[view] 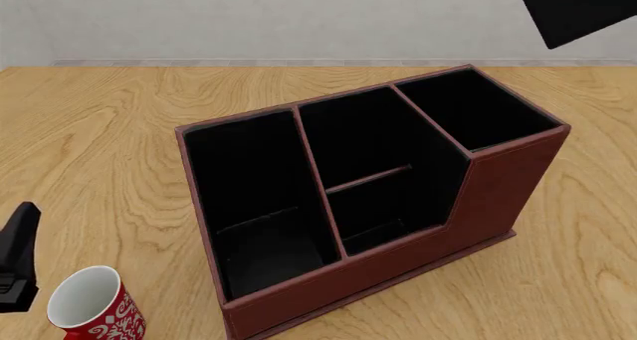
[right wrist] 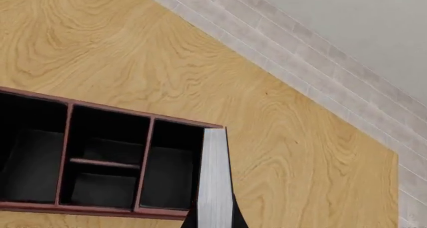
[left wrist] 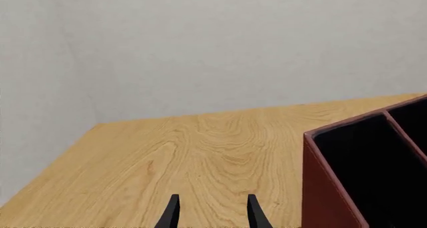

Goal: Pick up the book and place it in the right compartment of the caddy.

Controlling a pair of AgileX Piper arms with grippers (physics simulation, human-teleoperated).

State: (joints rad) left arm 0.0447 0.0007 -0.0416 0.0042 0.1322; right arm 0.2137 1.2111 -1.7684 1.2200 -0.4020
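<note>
1. Gripping the book (right wrist: 215, 178) edge-on, the right gripper (right wrist: 215, 220) has its fingers closed against the black covers, high above the caddy (view: 488, 198) and over the right compartment (view: 476, 109).
2. The left gripper (left wrist: 212, 213) hangs empty with fingers parted near the table's (view: 89, 131) front-left corner, beside a mug (view: 95, 306).

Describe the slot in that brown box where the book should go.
Find the reddish-brown caddy on the wooden table. Go to its stepped-up end: the right compartment is narrow and black-lined, with the tallest walls, unlike the crossbar-split middle section.
</note>
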